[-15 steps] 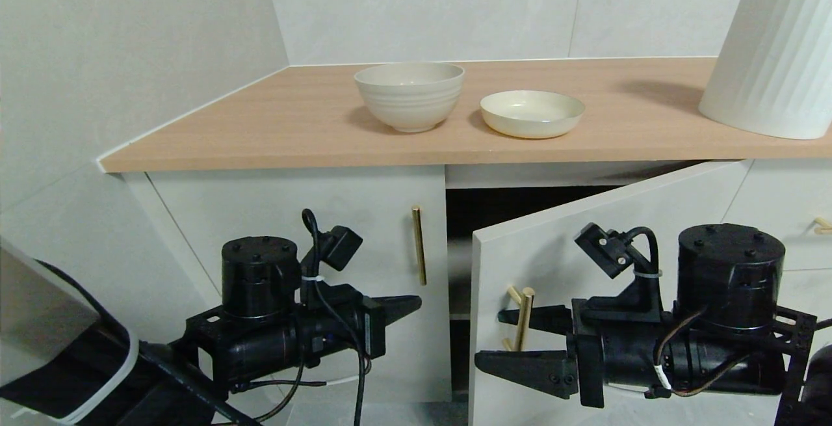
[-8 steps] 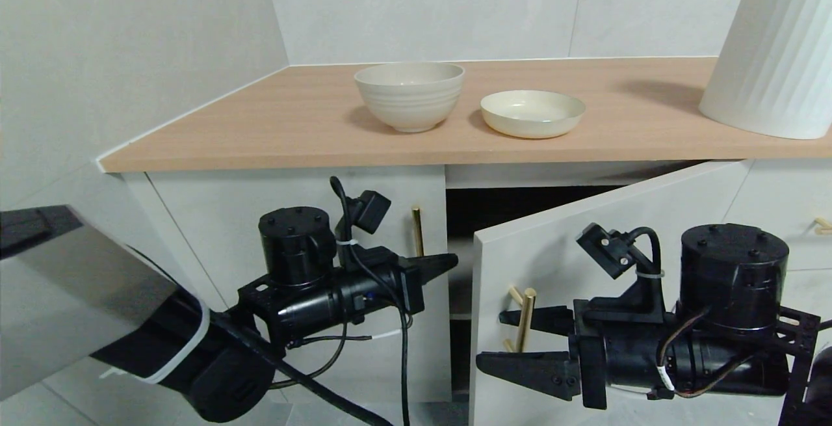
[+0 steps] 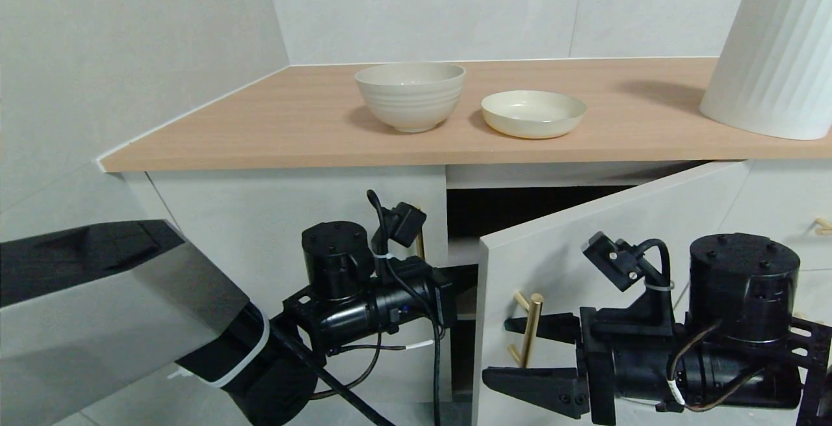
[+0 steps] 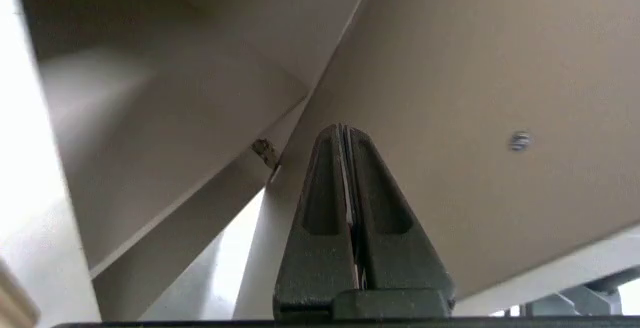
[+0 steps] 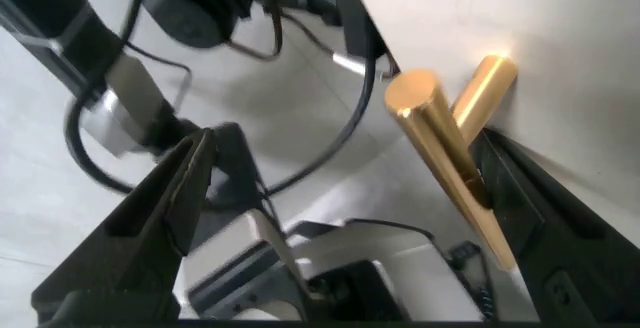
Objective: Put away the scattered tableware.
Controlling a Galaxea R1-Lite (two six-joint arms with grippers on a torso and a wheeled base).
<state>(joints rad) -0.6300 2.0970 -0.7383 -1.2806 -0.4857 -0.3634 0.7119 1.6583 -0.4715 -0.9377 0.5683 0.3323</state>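
Holding the fingers (image 3: 549,327) of the right gripper (image 3: 497,351) spread apart, one on each side of the brass handle (image 3: 532,328) on the open cabinet door (image 3: 585,237), clasping nothing. Poking the left gripper (image 3: 463,276) into the dark gap at that door's free edge, low under the countertop (image 3: 260,133). Leaving the task's things up there, untouched: bowl (image 3: 409,94) sitting upright about midway between the countertop's front and back edges, shallow dish (image 3: 533,112) just beside it toward the right end, apart from it, and a ribbed white container (image 3: 773,49) standing at the right end. Turning to the left wrist view: showing the left gripper (image 4: 343,133) pinched together on nothing, aiming along the door's inner face (image 4: 500,88) toward a pale shelf (image 4: 150,128) inside. Turning to the right wrist view: showing the handle (image 5: 450,148) lying between the parted fingers (image 5: 150,218), though whether touching either one, impossible to tell. Judging the bowl and the dish as stiff, smooth-glazed, probably slippery and breakable, moderately heavy for their kind. Suggesting a pinch over the bowl's rim, one finger inside and one outside the wall, gently. Expecting the dish's low, flared rim to be offering less purchase, so favouring a shallow bite at the edge nearest the countertop's front, and a level carry down to the shelf.
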